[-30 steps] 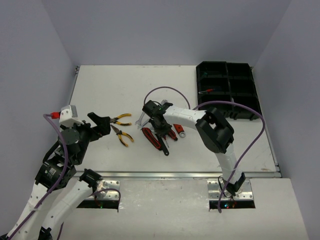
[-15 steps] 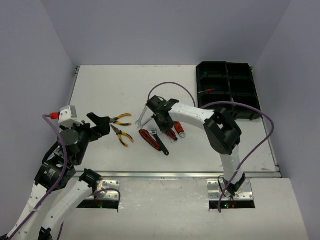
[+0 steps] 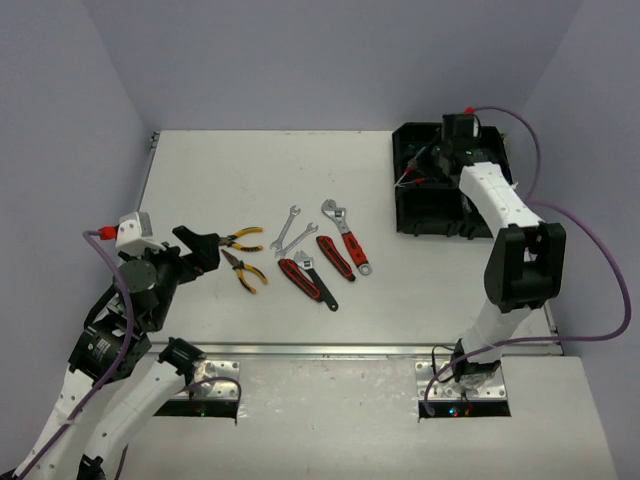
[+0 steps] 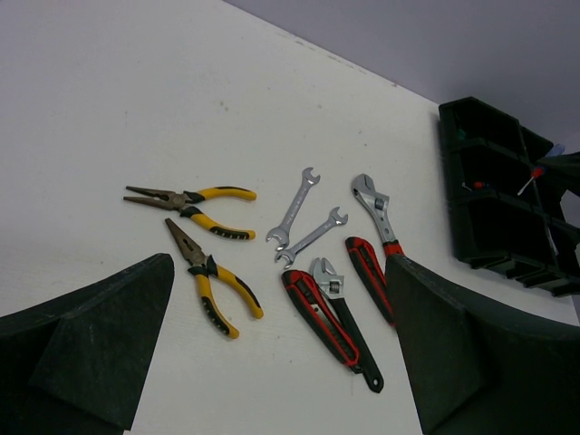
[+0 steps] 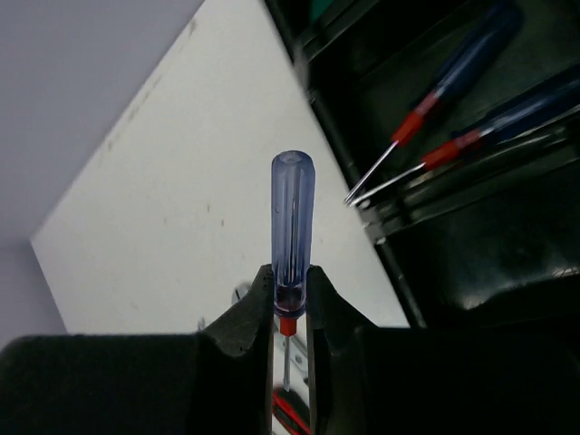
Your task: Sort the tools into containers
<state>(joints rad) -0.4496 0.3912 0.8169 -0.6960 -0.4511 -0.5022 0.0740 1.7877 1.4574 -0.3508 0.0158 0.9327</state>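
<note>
- The left claw (image 3: 198, 248) hangs above the left part of the bench (image 3: 220, 170), its jaws spread wide apart with nothing between them.
- Just to its right, two yellow-handled pliers (image 4: 190, 198) (image 4: 210, 272) lie flat on the bench, noses pointing left and up-left, near each other but not touching.
- Next come two silver open-ended wrenches (image 4: 294, 208) (image 4: 313, 237), lying slantwise side by side.
- Below and right of them sits a cluster of utility knives and adjustable wrenches: a red-and-black handled knife (image 4: 317, 313), a black-handled wrench (image 4: 349, 317) just beside it, another red-handled knife (image 4: 367, 281), and a silver wrench with a red grip (image 4: 376, 207) whose lower end is hidden behind the claw finger in the left wrist view.
- The black organiser tray (image 3: 430, 215) stands at the far right of the bench, well apart from the loose tools; one compartment holds two blue-handled screwdrivers (image 5: 453, 82) (image 5: 489, 127) with red collars.
- The right claw (image 5: 292, 290) is over the tray's left side, clamped on a translucent blue screwdriver (image 5: 292, 217) near its red collar, with the handle sticking out past the fingertips.
</note>
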